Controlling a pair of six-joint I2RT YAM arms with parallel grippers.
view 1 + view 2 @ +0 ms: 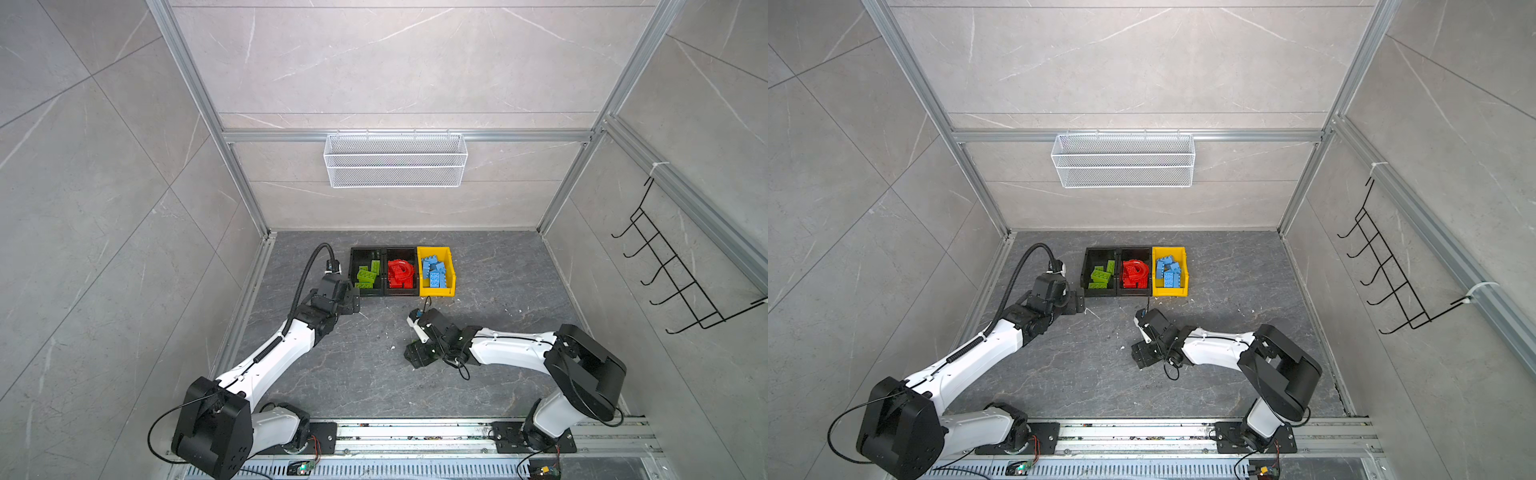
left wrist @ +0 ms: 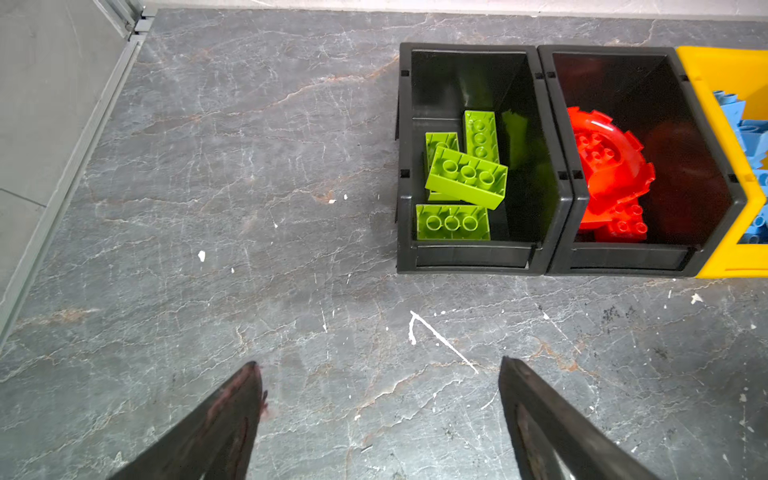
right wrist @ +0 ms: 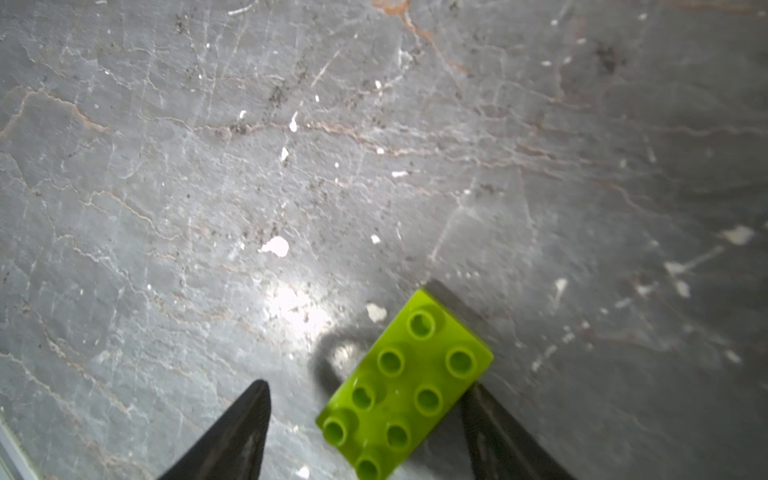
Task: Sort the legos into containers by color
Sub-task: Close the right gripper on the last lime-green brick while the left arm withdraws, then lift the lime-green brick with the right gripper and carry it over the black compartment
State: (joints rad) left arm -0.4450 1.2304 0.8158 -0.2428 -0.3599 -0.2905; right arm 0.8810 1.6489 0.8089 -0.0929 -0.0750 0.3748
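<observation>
**Grasp approach on the one brick seen outside the containers.** The right end effector (image 3: pixel 365 386) is straddling a lime-green brick (image 3: pixel 405 386), which is lying studs-up on the surface (image 3: pixel 208 187), apart from the bins. Its jaws are standing open: one finger is touching the brick's long side, while a clear gap is showing at the opposite finger.

The left end effector (image 2: pixel 378 370) is hovering open and empty near the left black bin (image 2: pixel 405 166), where the other green bricks (image 2: pixel 467 176) are lying. Red bricks (image 2: pixel 606 166) are occupying the middle black bin (image 2: pixel 623 266), and blue bricks (image 1: pixel 434 272) the yellow bin (image 1: pixel 436 250).

**Risk.** The brick is sitting skewed and off-centre between the jaws. Closing is therefore likely to push or twist it. The resulting corner grip could slip during the carry, or release the brick over the adjoining red bin.
</observation>
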